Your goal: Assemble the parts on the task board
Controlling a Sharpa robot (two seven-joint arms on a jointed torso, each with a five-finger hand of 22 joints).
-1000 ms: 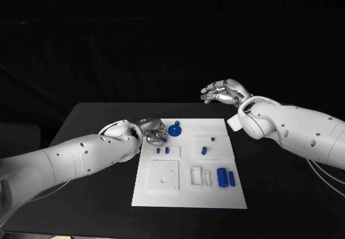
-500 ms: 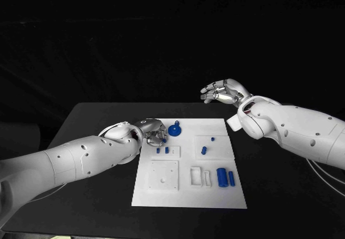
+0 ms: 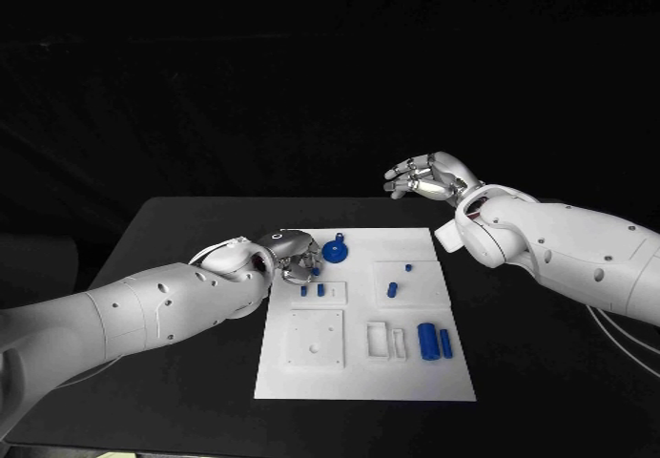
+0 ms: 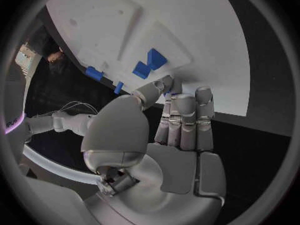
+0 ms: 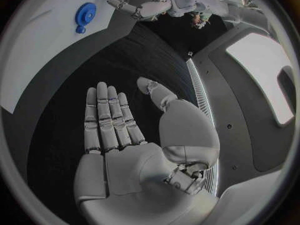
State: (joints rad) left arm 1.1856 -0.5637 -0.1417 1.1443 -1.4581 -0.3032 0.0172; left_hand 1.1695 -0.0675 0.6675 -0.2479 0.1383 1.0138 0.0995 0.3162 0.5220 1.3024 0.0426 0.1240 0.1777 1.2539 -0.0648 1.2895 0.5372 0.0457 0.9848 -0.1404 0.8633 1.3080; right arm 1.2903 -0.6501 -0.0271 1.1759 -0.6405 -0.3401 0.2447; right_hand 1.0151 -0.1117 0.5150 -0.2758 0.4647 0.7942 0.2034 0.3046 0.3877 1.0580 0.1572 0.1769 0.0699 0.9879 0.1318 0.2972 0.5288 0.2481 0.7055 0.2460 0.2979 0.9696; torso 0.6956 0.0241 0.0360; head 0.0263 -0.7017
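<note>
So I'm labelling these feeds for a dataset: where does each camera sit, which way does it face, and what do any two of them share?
Head view: on the robot's head, looking down at the black table and the task board; both white arms come in, the left robot hand at the board's far left corner, the right robot hand raised over the table's far side.
Left wrist view: behind the left robot hand, facing the board.
Right wrist view: behind the open right robot hand, facing the table.
Shared: head and right wrist views both show the blue gear.
</note>
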